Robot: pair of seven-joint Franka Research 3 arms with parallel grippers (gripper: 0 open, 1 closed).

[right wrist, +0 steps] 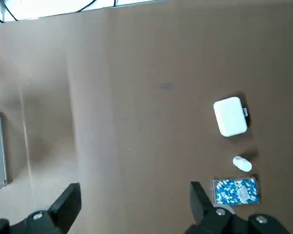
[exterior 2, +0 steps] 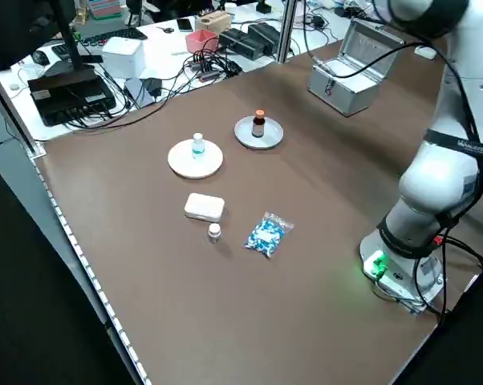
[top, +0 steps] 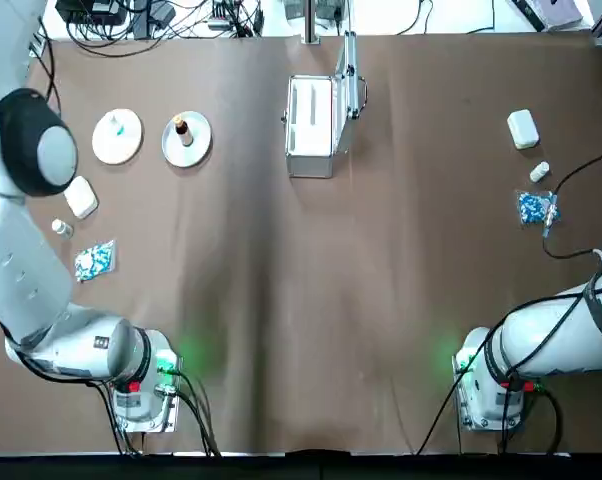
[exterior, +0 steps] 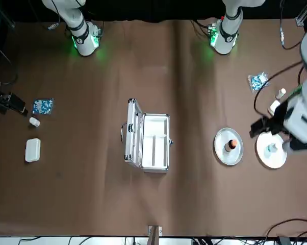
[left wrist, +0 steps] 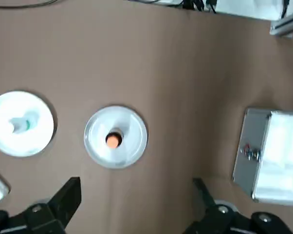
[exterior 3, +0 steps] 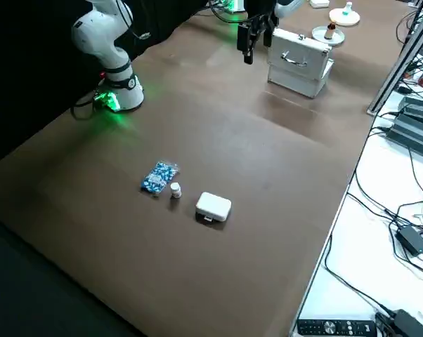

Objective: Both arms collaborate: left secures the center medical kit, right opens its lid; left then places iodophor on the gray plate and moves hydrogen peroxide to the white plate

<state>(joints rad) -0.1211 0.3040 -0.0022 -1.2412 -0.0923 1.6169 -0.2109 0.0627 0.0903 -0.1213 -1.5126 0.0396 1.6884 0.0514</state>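
The left gripper (left wrist: pixel 132 204) hung high above the left part of the brown-covered desk (top: pixel 281 300), its fingers spread wide and empty. Below it, near the far edge, stood the round gray metal plate (top: pixel 171 145) bearing the small brown iodophor bottle with an orange cap (top: pixel 182 128), and just beside that, toward the left edge, the round white plate (top: pixel 103 145) carrying the small clear hydrogen peroxide bottle with a pale green label (top: pixel 120 130). The right gripper (right wrist: pixel 132 204) hovered over the right part of the desk, its fingers likewise wide apart and holding nothing.

At the middle of the far edge sat the rectangular silver aluminium medical kit (top: pixel 311 125), its lid (top: pixel 347 80) raised upright on the right-hand side and its white interior exposed.

Judged from this layout, every named step appeared complete: kit open, both bottles upright on their plates. The next move would call only for both arms to retreat to rest, keeping clear of the bottles and the standing lid.

Spare items lay on each side: a white rounded box (top: pixel 81 196), a small vial (top: pixel 61 228) and a blue-and-white pill packet (top: pixel 94 260) toward the left edge.
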